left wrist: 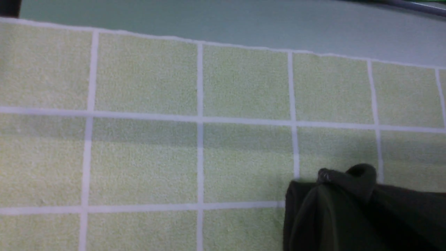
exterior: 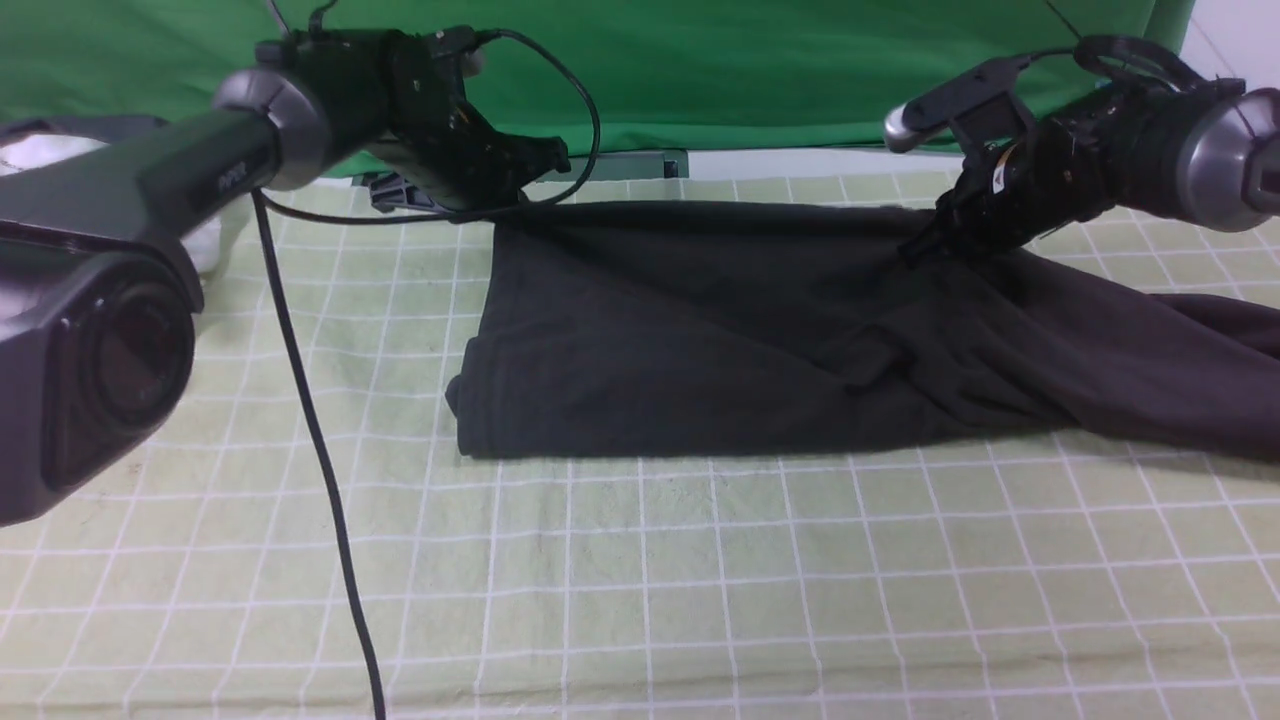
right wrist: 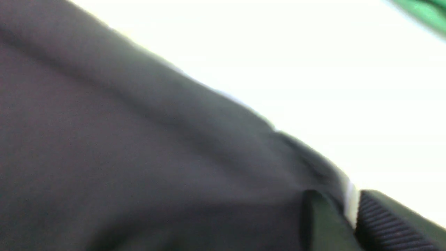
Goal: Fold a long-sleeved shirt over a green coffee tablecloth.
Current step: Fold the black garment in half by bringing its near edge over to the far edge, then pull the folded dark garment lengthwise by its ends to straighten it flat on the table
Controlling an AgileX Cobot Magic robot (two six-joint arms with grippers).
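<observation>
The black long-sleeved shirt (exterior: 700,330) lies folded on the green coffee tablecloth (exterior: 700,560), one sleeve trailing off to the right (exterior: 1180,350). My left gripper (exterior: 548,162) is at the shirt's far left corner. In the left wrist view a pinched peak of the shirt (left wrist: 348,209) rises off the tablecloth (left wrist: 139,157) and hides the fingers. My right gripper (exterior: 922,245) rests on the shirt's far right edge. In the blurred right wrist view the right gripper (right wrist: 352,198) has its jaws slightly apart, a bright slit between them, with the shirt (right wrist: 139,139) just beside them.
A plain deep-green cloth (exterior: 700,70) hangs behind the table. A black cable (exterior: 310,430) drops from the left arm across the tablecloth's left side. A white object (exterior: 40,150) sits at the far left. Bare grey table edge (left wrist: 244,24) runs past the tablecloth's far border.
</observation>
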